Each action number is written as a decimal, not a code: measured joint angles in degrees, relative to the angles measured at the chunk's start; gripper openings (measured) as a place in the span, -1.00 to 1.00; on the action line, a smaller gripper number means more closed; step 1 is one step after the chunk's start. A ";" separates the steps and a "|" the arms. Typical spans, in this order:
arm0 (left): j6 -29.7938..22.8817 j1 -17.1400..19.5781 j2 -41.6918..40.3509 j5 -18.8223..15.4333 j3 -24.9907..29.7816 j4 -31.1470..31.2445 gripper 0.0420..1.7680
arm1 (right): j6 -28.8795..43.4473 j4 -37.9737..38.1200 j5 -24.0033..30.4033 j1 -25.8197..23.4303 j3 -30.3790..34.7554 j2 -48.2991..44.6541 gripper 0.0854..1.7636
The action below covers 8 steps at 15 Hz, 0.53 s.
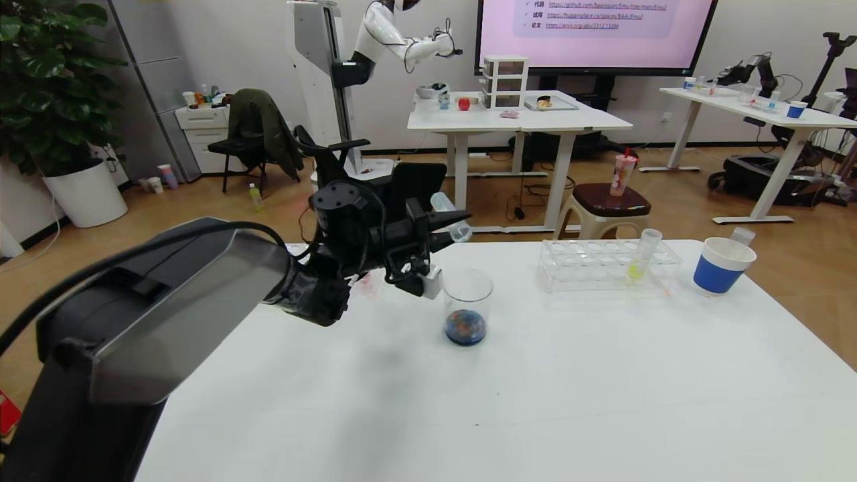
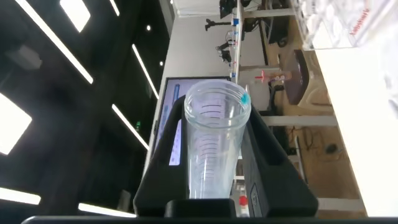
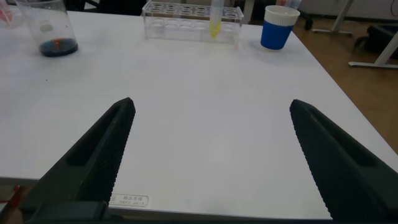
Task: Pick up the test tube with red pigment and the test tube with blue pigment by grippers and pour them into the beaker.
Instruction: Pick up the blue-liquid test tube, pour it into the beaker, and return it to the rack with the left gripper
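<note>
Now, taking the beaker as the landmark:

Beaker: stands upright on the white table, with a shallow pool of dark blue liquid flecked with red at its bottom.

Left gripper: above the beaker and slightly toward the robot's left, its fingers clamped tight on a tube.

Held test tube: clear, flared rim, lying tilted with its mouth toward the beaker's side; looks emptied, only a blue-green drop on the rim in the left wrist view. That trace suggests the test tube with blue pigment.

Test tube with red pigment: cannot tell where it is; a faint pinkish thing behind the left gripper is too hidden to name.

Right gripper: low over the table's near part, well apart from the beaker, fingers spread wide with nothing between them.

Tube rack: clear, beyond the beaker toward the robot's right, holding one yellow-green tube.

Blue paper cup: farther right than the rack.
</note>
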 joint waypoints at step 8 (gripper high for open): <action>-51.93 -7.36 -4.00 45.56 -0.72 -9.75 -0.47 | 0.00 0.00 0.00 0.00 0.00 0.00 0.97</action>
